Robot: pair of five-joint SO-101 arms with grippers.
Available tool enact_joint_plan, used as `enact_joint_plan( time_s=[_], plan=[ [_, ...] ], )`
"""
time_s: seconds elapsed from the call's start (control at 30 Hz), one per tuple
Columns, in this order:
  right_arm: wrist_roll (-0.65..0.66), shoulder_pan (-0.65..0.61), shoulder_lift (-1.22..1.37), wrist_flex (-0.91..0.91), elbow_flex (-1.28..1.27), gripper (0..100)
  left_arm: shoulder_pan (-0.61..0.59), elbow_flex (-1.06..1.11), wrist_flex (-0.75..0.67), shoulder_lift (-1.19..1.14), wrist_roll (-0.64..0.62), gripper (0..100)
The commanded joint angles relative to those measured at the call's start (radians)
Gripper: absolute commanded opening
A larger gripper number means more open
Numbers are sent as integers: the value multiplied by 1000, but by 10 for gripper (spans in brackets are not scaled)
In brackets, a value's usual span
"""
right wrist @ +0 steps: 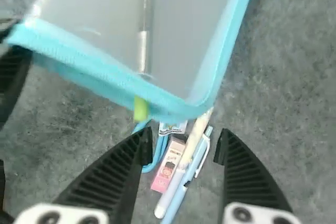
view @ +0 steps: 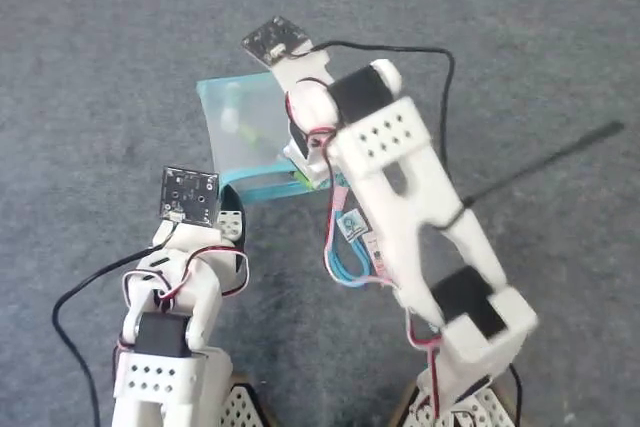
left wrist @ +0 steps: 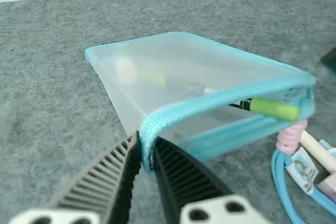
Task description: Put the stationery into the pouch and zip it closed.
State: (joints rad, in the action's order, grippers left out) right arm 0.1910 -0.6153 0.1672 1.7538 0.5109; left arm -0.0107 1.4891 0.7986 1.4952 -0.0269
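The translucent pouch (view: 245,132) with blue zip trim lies on the grey mat, mouth toward the arms. A green pen (right wrist: 144,24) lies inside it, its green end (left wrist: 274,109) sticking out of the mouth. My left gripper (left wrist: 146,157) is shut on the pouch's zip edge at the near corner (view: 232,209). My right gripper (right wrist: 181,150) hangs open just outside the mouth, above a pink eraser (right wrist: 168,167), a white pen (right wrist: 192,141) and a light blue pen (right wrist: 185,183) that lie on the mat.
A blue cord (left wrist: 287,184) and a tag (view: 350,223) lie beside the loose stationery. A thin black rod (view: 545,159) crosses the mat at the right. The left gripper's dark finger (right wrist: 10,80) stands close to the pouch mouth.
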Motion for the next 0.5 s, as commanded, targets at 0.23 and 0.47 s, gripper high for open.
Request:
enact_joint_plan(
  time_s=[0.23, 0.47],
  plan=[
    [115, 176, -562, -185, -867, 120, 2, -5, -9, 20, 14, 11],
    [229, 196, -769, -381, -1316, 120, 0, -5, -9, 20, 14, 11]
  ],
)
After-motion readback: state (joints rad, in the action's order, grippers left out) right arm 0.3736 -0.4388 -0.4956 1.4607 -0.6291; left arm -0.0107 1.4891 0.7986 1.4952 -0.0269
